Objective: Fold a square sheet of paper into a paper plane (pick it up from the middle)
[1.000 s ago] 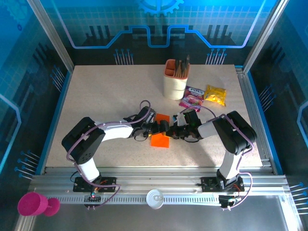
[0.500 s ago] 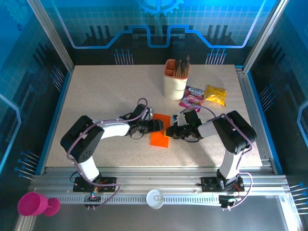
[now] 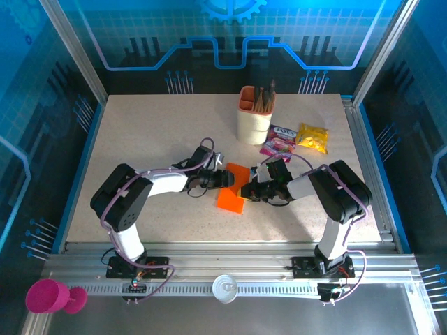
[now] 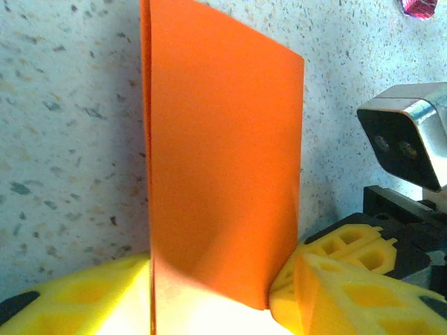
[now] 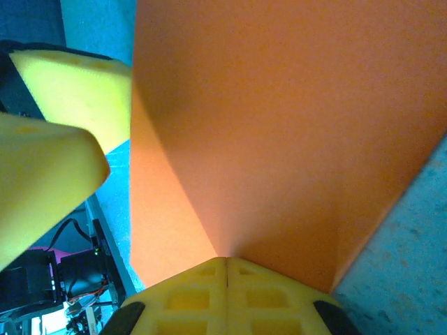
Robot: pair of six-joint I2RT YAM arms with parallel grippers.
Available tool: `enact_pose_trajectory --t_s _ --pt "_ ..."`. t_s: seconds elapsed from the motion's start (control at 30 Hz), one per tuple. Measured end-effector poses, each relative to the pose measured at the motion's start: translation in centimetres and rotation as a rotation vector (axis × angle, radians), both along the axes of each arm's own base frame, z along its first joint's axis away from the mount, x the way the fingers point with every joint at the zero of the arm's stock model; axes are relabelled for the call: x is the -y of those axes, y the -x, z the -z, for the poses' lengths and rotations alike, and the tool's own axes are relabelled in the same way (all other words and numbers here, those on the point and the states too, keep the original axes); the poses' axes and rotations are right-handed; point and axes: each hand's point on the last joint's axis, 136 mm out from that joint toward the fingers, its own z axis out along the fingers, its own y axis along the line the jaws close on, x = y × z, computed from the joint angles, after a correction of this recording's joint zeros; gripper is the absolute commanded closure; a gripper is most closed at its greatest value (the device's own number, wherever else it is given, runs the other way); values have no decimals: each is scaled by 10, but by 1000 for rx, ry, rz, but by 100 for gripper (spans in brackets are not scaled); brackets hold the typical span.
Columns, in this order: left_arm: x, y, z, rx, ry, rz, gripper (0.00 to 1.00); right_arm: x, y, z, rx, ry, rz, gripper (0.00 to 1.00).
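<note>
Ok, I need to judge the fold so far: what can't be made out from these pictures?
- Top view: the paper's creases, too small and partly under the left gripper and right gripper.
- Left wrist view: whether the left gripper pinches the paper; the frame's bottom edge cuts off where they meet.
- Right wrist view: the paper's edge inside the shut right gripper; its top runs off the frame.

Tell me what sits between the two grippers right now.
The folded orange sheet of paper lies between the left gripper and the right gripper, seen in the top view; the right wrist view shows the right one shut on it.
</note>
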Motion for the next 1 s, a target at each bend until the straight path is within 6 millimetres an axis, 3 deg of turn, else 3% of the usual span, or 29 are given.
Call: enact_pose_trajectory --t_s 0.17,0.43,0.57,0.73,0.83,1.0 --pt "-2 -1 6 -9 -1 16 53 0 0 0 1 3 -4 100" --pt "4 0 7 -7 13 65 75 0 0 0 -2 8 -8 100" --pt "7 0 3 -5 26 76 77 0 0 0 -4 10 -10 100" --pt "9 1 3 -5 32 91 96 0 0 -1 -7 24 -21 100" --pt "9 2 2 -11 39 90 97 5 0 -2 3 67 -21 100" --pt "3 13 11 -73 48 40 99 18 8 -13 50 184 -41 87"
